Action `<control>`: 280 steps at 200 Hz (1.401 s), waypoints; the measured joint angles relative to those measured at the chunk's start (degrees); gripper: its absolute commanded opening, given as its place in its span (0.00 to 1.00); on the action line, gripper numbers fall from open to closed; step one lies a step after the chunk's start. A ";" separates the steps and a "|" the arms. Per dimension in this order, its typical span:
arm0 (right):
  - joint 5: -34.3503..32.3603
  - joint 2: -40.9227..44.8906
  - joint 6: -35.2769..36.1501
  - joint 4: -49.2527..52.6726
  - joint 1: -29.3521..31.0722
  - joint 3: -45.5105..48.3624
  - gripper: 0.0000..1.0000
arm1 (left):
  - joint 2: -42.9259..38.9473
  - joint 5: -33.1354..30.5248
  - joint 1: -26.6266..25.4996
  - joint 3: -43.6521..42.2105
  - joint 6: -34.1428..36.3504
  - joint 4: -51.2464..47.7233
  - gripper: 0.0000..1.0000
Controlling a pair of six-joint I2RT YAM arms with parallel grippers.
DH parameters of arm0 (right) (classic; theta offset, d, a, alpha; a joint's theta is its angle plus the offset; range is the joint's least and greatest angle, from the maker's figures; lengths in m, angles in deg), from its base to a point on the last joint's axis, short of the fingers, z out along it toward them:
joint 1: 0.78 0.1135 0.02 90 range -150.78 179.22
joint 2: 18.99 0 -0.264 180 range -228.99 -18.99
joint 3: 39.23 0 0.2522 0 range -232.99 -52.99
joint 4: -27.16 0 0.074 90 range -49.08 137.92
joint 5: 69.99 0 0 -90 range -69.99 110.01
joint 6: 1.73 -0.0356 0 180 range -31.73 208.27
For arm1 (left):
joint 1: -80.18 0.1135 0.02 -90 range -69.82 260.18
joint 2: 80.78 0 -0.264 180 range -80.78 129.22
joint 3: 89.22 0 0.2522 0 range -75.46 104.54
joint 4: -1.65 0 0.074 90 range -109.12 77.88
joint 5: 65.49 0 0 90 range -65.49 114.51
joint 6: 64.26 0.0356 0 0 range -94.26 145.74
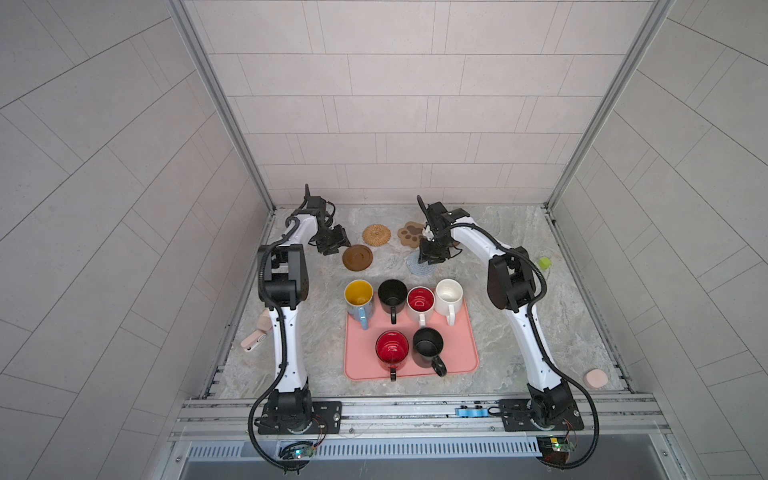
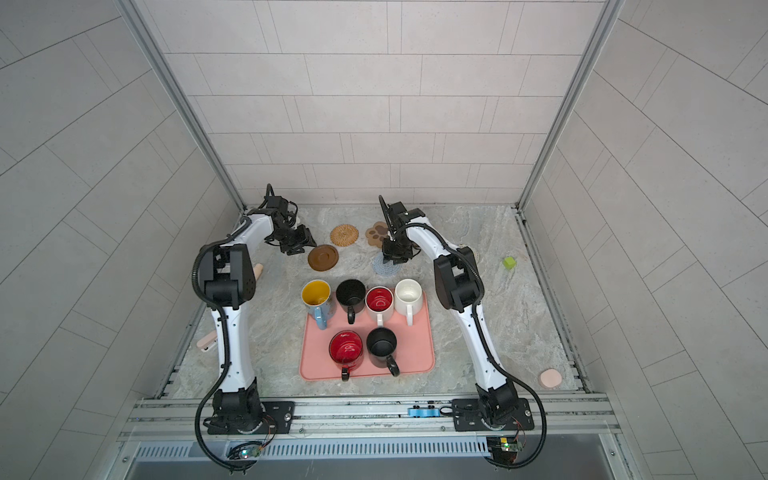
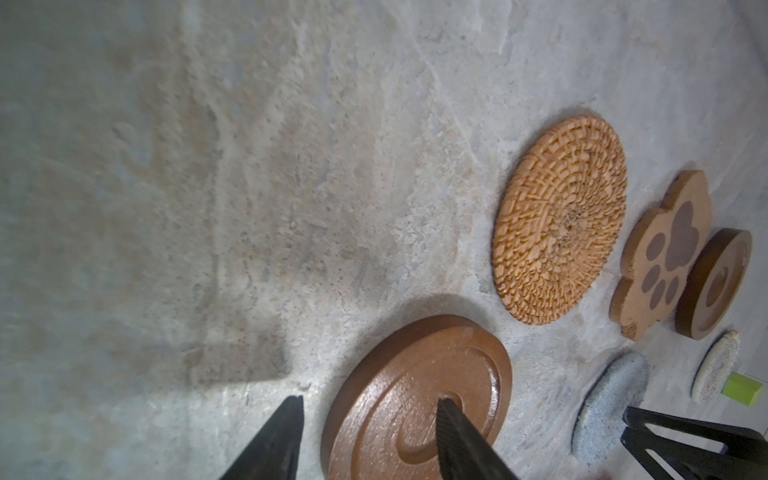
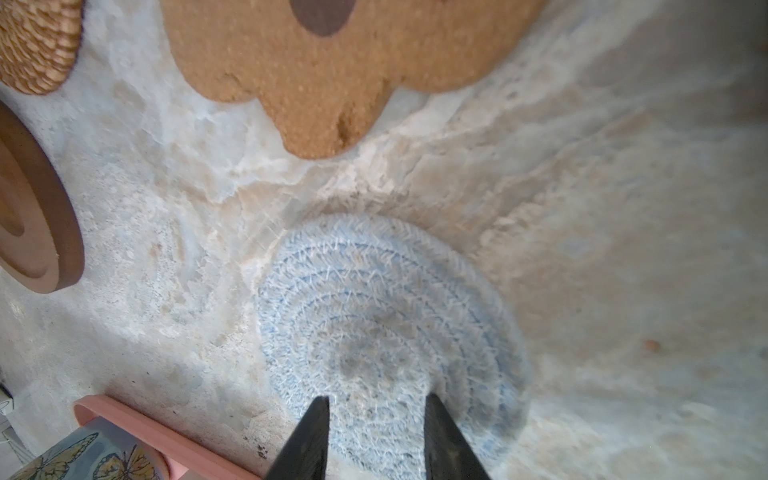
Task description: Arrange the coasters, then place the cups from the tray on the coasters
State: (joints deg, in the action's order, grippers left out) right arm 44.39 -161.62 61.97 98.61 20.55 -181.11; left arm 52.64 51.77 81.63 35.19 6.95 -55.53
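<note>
Left gripper (image 3: 370, 399), jaws parted, straddles rim of dark wooden disc (image 3: 407, 370) flat beyond tray (image 1: 461, 345) — likely stiff, light, pinch the edge; right gripper (image 4: 376, 397), parted and empty, over limp-looking blue crochet round (image 4: 382, 311).

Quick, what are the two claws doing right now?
Left claw: open above the brown wooden coaster, holding nothing.
Right claw: open over the blue crochet coaster.

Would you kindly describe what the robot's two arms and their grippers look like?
The left arm and right arm have white links between bulky black joint housings, on black base plates. A black corrugated cable loops along each. The left gripper and right gripper carry slim, tapering black fingers.
</note>
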 measured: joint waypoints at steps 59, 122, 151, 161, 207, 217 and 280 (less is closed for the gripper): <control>0.00 0.00 0.02 0.00 0.00 0.00 0.40 | 0.87 1.14 -0.87 0.00 2.03 0.11 0.48; 0.02 0.00 0.00 0.00 0.00 0.00 0.40 | 1.27 1.11 -3.30 -0.87 3.87 -0.59 0.44; 0.02 0.00 0.00 0.00 0.00 -0.02 0.40 | 1.14 1.25 -4.48 -1.40 4.66 -0.39 0.43; 0.02 0.00 0.00 0.00 -0.02 -0.02 0.40 | 0.92 1.25 -4.85 -1.75 4.92 -0.37 0.42; 0.15 -0.09 -0.02 0.20 -0.07 -0.31 0.40 | -0.07 1.22 -6.58 -3.43 6.10 -0.59 0.42; 0.31 -0.20 -0.07 0.35 -0.07 -0.48 0.40 | -0.35 1.22 -6.84 -3.87 6.29 -0.61 0.42; 1.18 -0.42 -0.33 0.50 0.02 -0.83 0.40 | -1.97 0.76 -7.15 -6.19 7.28 -1.88 0.42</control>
State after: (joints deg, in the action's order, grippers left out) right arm 45.57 -162.03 61.64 99.12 20.57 -181.94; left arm 50.68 52.54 74.48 29.00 14.23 -57.41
